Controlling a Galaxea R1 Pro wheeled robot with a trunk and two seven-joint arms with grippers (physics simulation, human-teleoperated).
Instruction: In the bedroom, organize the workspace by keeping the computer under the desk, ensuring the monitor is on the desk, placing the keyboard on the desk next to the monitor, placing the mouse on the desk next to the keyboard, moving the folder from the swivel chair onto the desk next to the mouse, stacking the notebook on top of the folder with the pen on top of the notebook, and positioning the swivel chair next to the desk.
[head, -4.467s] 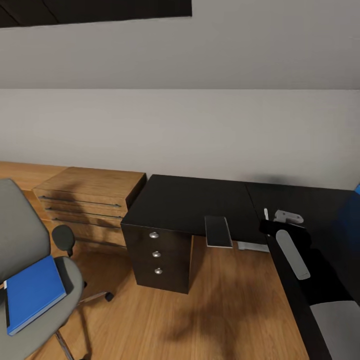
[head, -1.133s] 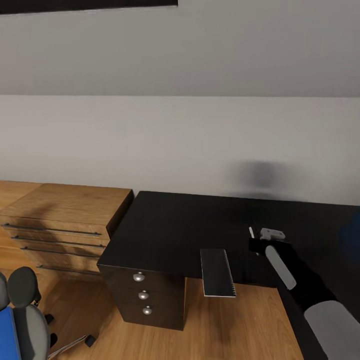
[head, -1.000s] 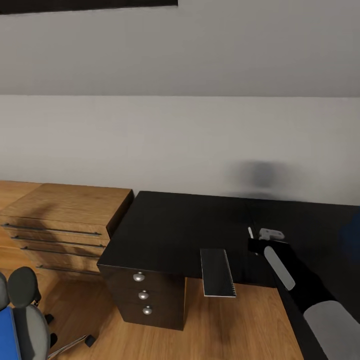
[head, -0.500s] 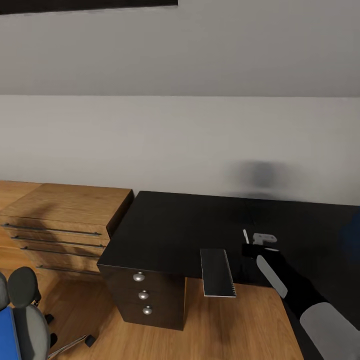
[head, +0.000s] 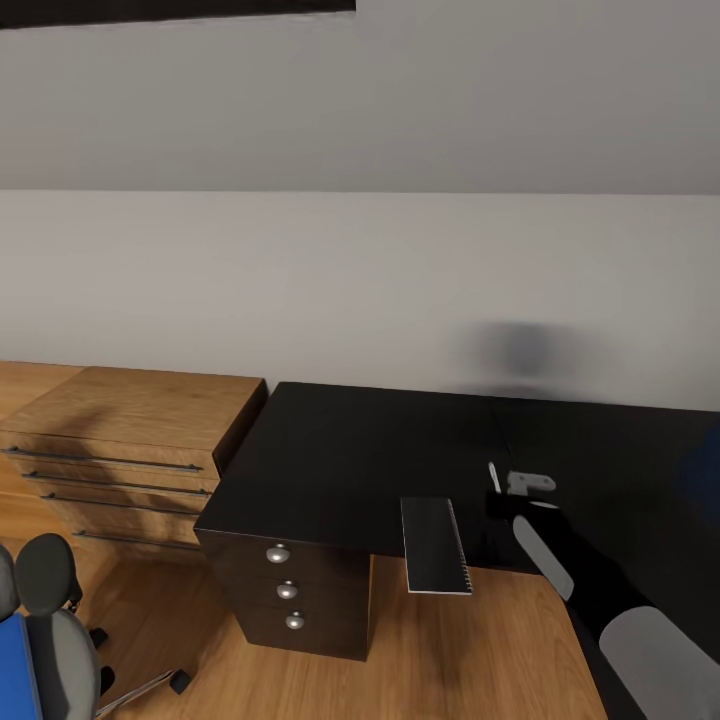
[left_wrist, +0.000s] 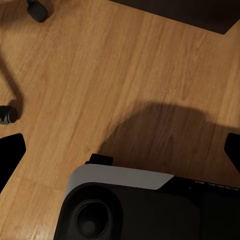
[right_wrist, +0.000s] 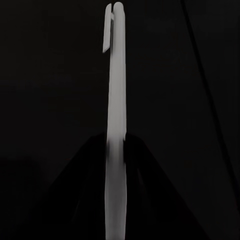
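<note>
Black desk (head: 340, 450) top lies under the right gripper (head: 497, 492), whose fingers are clamped on the pen (right_wrist: 115, 125); the notebook (head: 434, 545) overhangs the edge just beside it.

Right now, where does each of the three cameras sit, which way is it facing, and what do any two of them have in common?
Head view: on the head, looking forward and down at the desk, notebook and dresser; right arm shows.
Left wrist view: on the left arm, facing the wood floor; dark fingers wide apart, robot base below.
Right wrist view: on the right arm, close over the desk, fingers closed on the pen.
Shared: head and right wrist views both show pen and desk.
</note>
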